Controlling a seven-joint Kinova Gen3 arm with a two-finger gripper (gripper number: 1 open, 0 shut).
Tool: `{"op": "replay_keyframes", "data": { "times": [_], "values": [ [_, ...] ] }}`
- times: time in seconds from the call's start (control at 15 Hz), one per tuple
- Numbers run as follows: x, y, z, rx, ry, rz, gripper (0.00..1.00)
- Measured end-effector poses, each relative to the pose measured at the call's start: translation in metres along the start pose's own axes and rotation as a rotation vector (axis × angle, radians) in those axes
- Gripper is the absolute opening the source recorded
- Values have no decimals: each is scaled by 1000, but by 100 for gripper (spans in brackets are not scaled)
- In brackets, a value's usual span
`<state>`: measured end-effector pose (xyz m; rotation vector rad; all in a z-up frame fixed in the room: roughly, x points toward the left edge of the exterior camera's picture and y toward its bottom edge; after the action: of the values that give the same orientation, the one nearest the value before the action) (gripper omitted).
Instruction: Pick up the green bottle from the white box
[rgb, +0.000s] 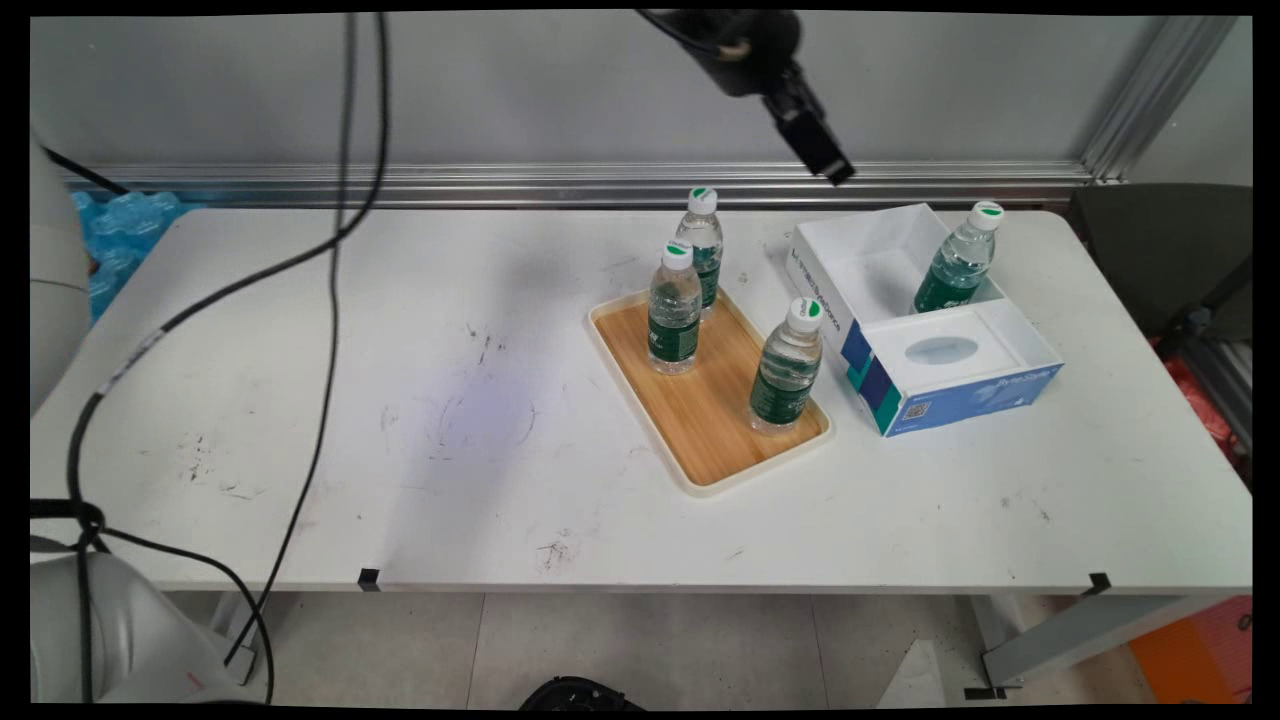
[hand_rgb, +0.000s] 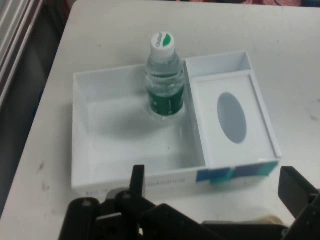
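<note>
Pincer (rgb: 835, 170) hung high above the table (rgb: 400, 400), up near the wall, over the far edge of the white box (rgb: 850, 262). It held nothing. In the hand view the pincer (hand_rgb: 212, 192) had its two fingers (hand_rgb: 137, 177) spread wide apart, with the box lying between them below.

The box sat on the right part of the table. It had a large open compartment and a smaller closed section (hand_rgb: 235, 117) with an oval opening (hand_rgb: 232, 116) on top. Blue and green print ran along its outer side. One water bottle (rgb: 958, 258) stood upright inside the open compartment, in the corner next to the closed section. Same bottle in the hand view (hand_rgb: 164, 82): white cap with a green patch, green label, clear body.

Just left of the box lay a wooden tray (rgb: 700, 420) with a pale rim. Two bottles stood upright on it: one (rgb: 675, 308) toward the far left, one (rgb: 788, 366) at the right edge close to the box. A fourth bottle (rgb: 702, 245) stood upright at the tray's far end; could not tell whether it was on the tray or just behind it.

Black cables (rgb: 340, 250) hung down across the left side of the table.
</note>
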<state>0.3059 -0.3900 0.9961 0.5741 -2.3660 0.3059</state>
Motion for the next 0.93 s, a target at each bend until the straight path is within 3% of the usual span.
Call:
{"op": "replay_keyframes", "data": {
  "times": [0.33,0.93],
  "values": [
    [12,-12,74,-14,3,33,100],
    [10,-32,193,-30,17,24,100]
  ]
}}
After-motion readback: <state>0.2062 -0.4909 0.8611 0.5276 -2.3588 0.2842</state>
